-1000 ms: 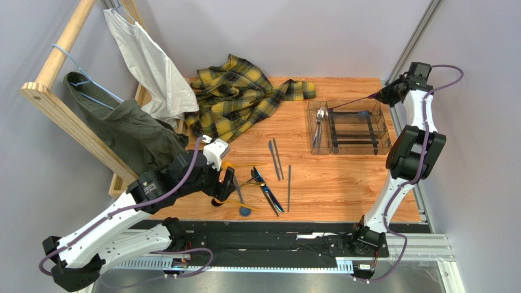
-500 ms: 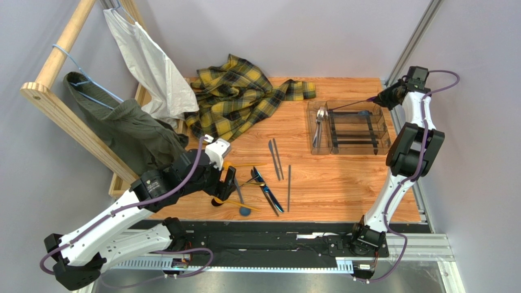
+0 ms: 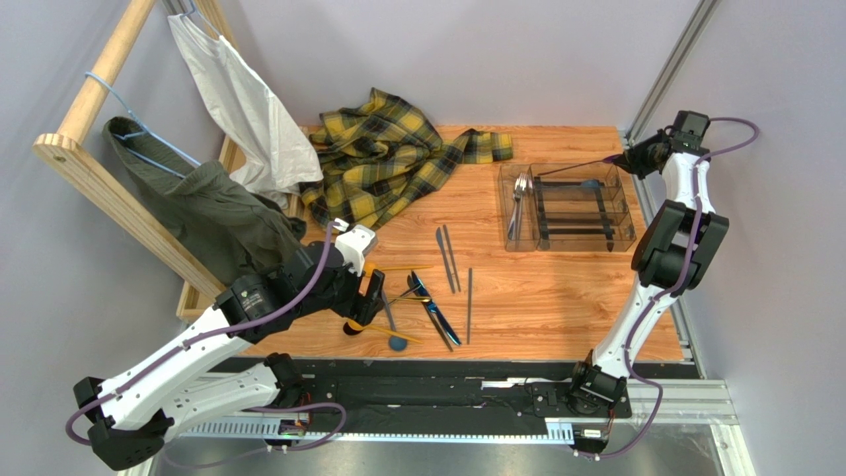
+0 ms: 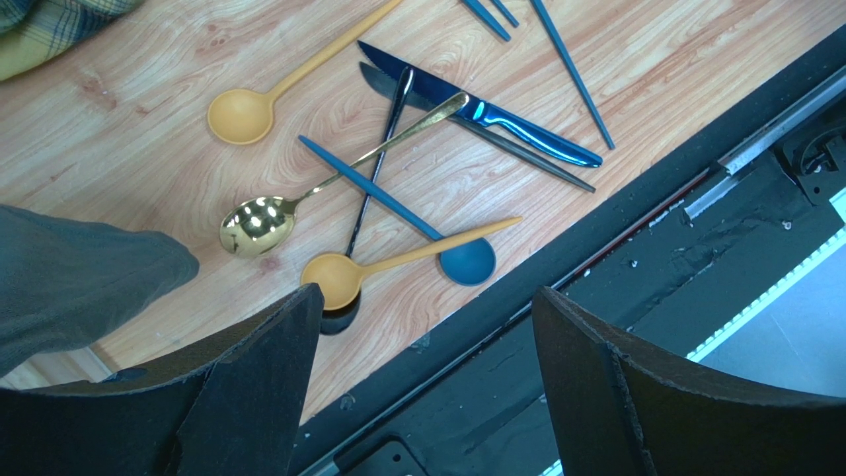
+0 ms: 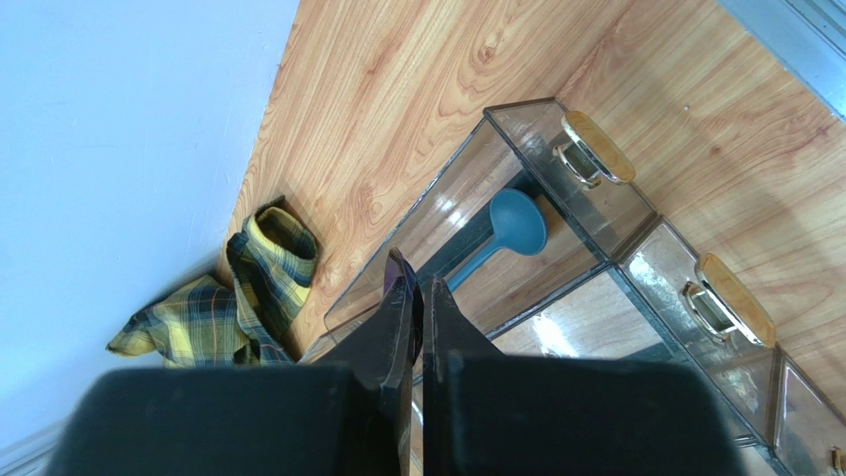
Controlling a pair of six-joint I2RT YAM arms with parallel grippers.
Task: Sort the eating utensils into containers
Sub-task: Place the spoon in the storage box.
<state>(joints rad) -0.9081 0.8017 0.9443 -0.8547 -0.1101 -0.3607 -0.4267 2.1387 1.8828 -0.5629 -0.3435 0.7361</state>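
Loose eating utensils (image 3: 422, 297) lie crossed near the table's front edge. The left wrist view shows two yellow spoons (image 4: 241, 114), a gold spoon (image 4: 256, 224), a teal spoon (image 4: 467, 262), a blue knife (image 4: 496, 115) and dark sticks (image 4: 571, 64). My left gripper (image 3: 365, 305) hovers over their left end, open and holding nothing (image 4: 425, 299). The clear tray of containers (image 3: 624, 213) stands at the back right, holding a silver fork (image 3: 518, 201) and a teal spoon (image 5: 516, 220). My right gripper (image 3: 635, 157) is shut on a slim iridescent utensil (image 3: 576, 167) slanting over the tray's far end; a purple tip (image 5: 396, 266) shows between its fingers.
A yellow plaid cloth (image 3: 382, 159) lies at the back centre. A wooden rack (image 3: 89, 164) with a grey-green garment (image 3: 213, 213) and a white one (image 3: 238, 104) leans along the left side. A black rail (image 3: 447, 372) runs along the front edge, and a metal post (image 3: 665, 79) rises behind the tray.
My right gripper has drawn slightly right and back over the tray's far end, still holding the slim utensil. The left arm has barely shifted.
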